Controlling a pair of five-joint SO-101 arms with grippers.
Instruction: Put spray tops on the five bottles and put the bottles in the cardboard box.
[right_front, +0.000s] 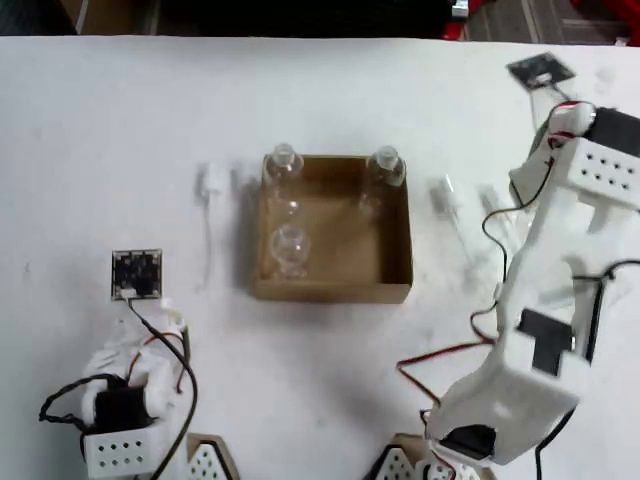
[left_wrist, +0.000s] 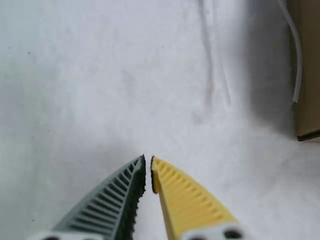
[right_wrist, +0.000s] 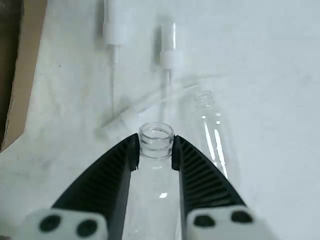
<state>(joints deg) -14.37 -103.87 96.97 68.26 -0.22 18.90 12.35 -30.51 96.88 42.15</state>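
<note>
Altogether five clear bottles: three (right_front: 283, 165) stand in the cardboard box (right_front: 330, 291), one (right_wrist: 215, 140) lies on the table (right_front: 100, 120), and one (right_wrist: 156, 137) is clamped by its neck in the right jaws. Two spray tops (right_wrist: 170, 50) lie near the lying bottle, and a third (right_front: 212, 183) lies left of the box. The left jaws are pressed together, holding nothing.

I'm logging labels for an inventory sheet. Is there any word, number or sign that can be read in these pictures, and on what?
None can be read.
The cardboard box is plain, the bottles are clear with no label, and the spray tops are bare white.
Any print on the black board is too small to tell.
</note>
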